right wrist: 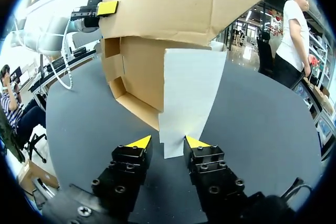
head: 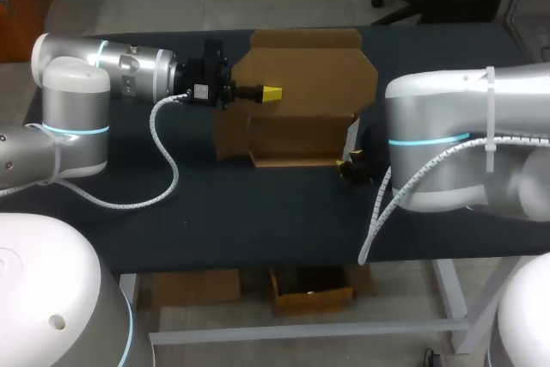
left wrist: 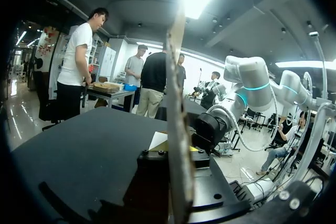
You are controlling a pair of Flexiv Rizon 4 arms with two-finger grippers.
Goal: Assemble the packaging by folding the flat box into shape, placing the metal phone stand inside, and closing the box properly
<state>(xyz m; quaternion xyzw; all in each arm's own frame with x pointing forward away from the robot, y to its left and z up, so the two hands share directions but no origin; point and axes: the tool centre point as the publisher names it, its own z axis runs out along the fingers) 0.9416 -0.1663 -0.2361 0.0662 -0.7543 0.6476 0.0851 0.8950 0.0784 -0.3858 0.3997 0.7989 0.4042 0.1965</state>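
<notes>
R gripper (right wrist: 167,141) is open w/ white flap (right wrist: 189,87) between tips; upper mid of head view, L gripper (head: 271,92) pinches the box (head: 301,70) by its lid, which looks light & bendy, so hold edges softly.

Dark-topped table (head: 258,221) with a half-folded cardboard box (head: 309,92) near its far edge

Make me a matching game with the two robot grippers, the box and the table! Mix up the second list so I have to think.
Things:
1. left gripper
2. right gripper
3. cardboard box
4. table

Places or looks:
A. dark top, with the box standing on it
B. brown, only half folded
C. at the box's raised top flap
D. open, one finger on each side of the white panel

Pairs: 1-C, 2-D, 3-B, 4-A
</notes>
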